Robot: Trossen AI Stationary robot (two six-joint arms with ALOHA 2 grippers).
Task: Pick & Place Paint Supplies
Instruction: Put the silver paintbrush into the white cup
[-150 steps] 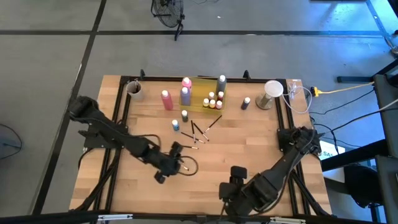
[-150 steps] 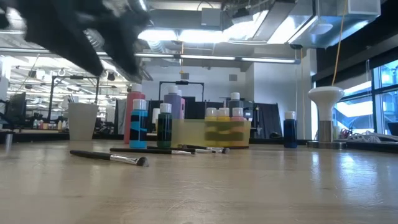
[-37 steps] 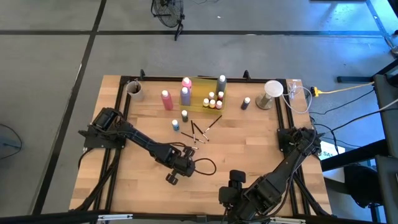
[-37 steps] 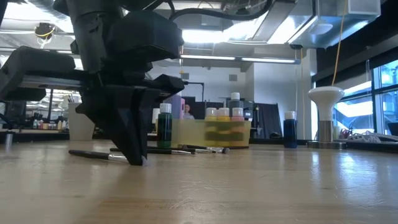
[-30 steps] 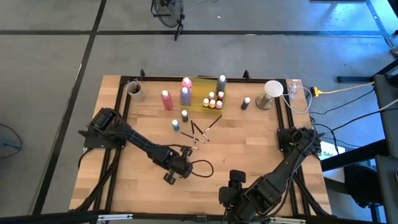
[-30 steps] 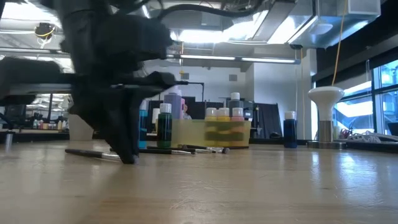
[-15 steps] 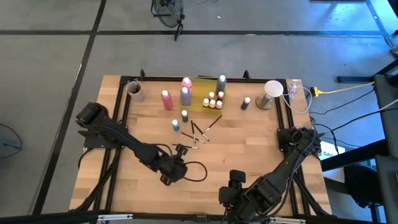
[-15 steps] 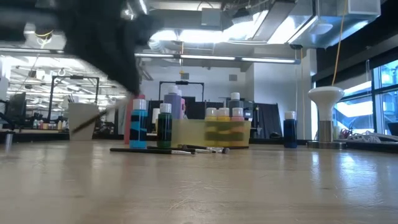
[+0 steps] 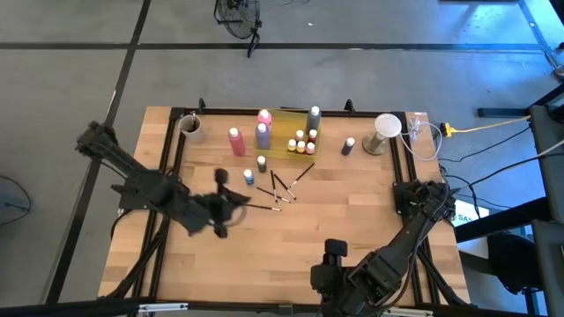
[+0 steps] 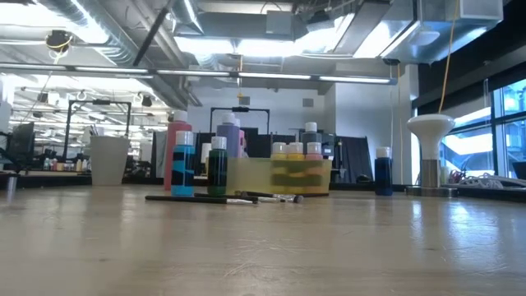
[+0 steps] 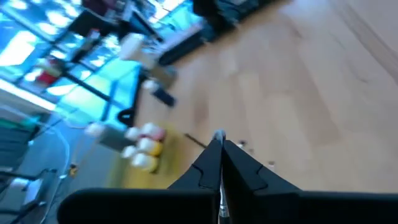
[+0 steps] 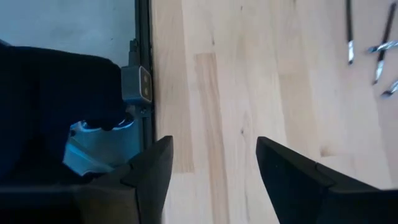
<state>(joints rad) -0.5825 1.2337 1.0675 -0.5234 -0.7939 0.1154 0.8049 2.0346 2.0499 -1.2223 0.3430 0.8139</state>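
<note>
Count: four tall squeeze bottles [image 9: 234, 141], five small bottles in the yellow tray [image 9: 286, 115], three more small ones [image 9: 262, 164] standing on the table [image 9: 352, 211]. At least three loose brushes [image 9: 276, 182], hard to count exactly. My left gripper [image 9: 227, 202] is pinched fully closed on one thin brush [image 9: 257, 207], lifted off the wood. Loose brushes lie just past its fingertips, bottles and tray farther beyond. My right gripper [image 12: 214, 146] is parked at the near edge, jaws wide, holding nothing, well apart from everything.

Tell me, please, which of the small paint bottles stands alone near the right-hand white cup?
The dark blue bottle: it stands by itself on the bare wood just left of that cup, apart from the others.
</note>
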